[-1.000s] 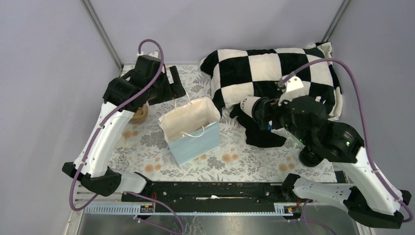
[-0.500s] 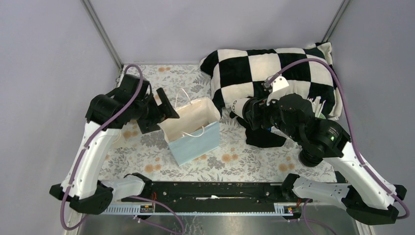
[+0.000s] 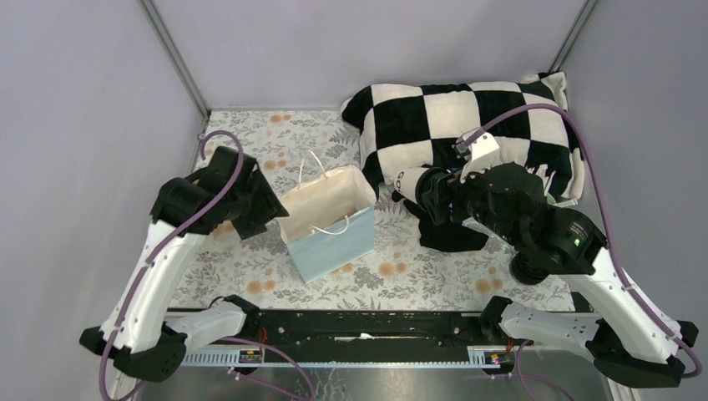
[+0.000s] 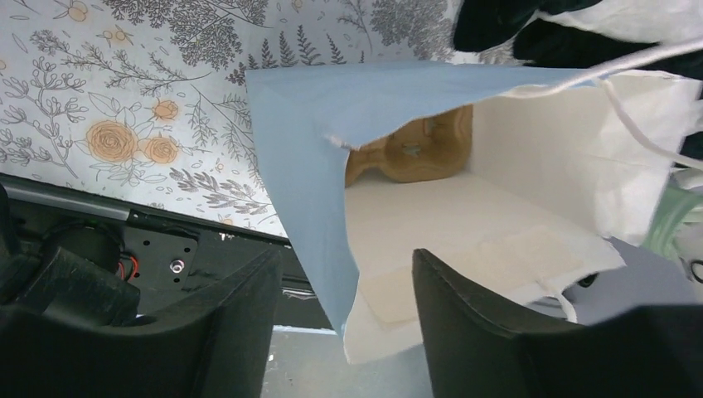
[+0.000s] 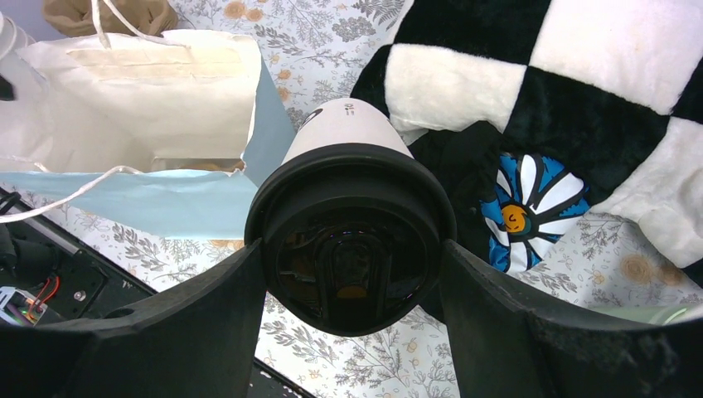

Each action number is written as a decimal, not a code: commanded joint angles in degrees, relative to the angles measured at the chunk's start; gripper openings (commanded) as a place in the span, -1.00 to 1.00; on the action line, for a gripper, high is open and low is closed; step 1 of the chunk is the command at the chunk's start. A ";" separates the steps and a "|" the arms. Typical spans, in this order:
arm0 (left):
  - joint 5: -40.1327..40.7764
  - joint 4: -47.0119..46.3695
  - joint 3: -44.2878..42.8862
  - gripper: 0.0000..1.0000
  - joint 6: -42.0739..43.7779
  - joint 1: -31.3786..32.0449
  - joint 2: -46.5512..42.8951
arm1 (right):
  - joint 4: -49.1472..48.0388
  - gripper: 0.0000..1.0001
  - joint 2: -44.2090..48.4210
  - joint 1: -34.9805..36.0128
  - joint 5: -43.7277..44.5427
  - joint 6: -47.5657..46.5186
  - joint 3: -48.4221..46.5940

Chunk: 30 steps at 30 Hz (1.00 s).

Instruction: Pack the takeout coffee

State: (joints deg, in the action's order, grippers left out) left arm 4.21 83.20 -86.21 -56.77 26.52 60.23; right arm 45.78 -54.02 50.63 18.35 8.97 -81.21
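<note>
The takeout coffee (image 5: 348, 124) is a cream-white cup with a black lid (image 5: 352, 240). It lies on its side in the air, base pointing at the bag. My right gripper (image 5: 352, 249) is shut on it at the lid end, and from above it (image 3: 411, 181) hangs just right of the bag. The light blue paper bag (image 3: 334, 238) stands with its mouth up and its white lining showing. My left gripper (image 4: 346, 255) is open at the bag's left rim (image 3: 284, 209). Its jaws straddle a corner of the blue wall (image 4: 298, 149) without touching it.
A tan-brown object (image 4: 414, 149) shows at the far end inside the bag. A black-and-white checked pillow (image 3: 467, 125) fills the back right, with a black cloth bearing a blue flower (image 5: 522, 207) before it. A mint-green cup (image 4: 676, 215) is beyond the bag. A black rail (image 3: 351, 326) runs along the near edge.
My left arm has swung from the back left corner down to the bag's left rim, and its jaws have narrowed. My right gripper carried the coffee a little left toward the bag.
</note>
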 commanded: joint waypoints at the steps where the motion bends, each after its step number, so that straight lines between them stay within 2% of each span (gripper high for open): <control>1: 0.45 -3.47 1.96 0.14 -1.31 -0.02 3.05 | -1.32 0.24 1.53 0.41 -0.24 -0.89 -0.05; 5: 3.17 -2.35 3.54 -0.08 -3.39 1.72 3.78 | -1.49 0.24 1.78 0.43 0.21 -0.69 -0.06; 10: 6.62 -0.83 2.43 -0.20 -3.82 5.87 6.95 | -2.65 0.24 2.40 0.43 0.50 0.05 1.23; 14: 10.67 0.30 0.50 -0.64 -2.47 8.26 7.63 | -2.87 0.24 2.43 0.43 0.16 -0.64 1.77; 19: 12.55 -1.53 -3.39 -0.99 5.52 8.71 8.37 | -2.64 0.24 1.78 0.39 -2.98 -4.77 1.01; 26: 6.46 -12.85 -4.84 -1.00 22.08 9.76 6.97 | -2.15 0.22 1.05 0.43 -9.28 -13.92 -1.20; 30: 1.77 -18.12 -2.08 -1.00 29.82 10.50 5.02 | -1.89 0.06 0.59 0.42 -20.63 -18.05 -2.57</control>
State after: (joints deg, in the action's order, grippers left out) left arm 10.57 73.60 -89.19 -37.89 36.27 68.16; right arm 45.58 -53.25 50.63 9.17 -2.79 -80.31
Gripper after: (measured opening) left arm 0.005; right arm 0.763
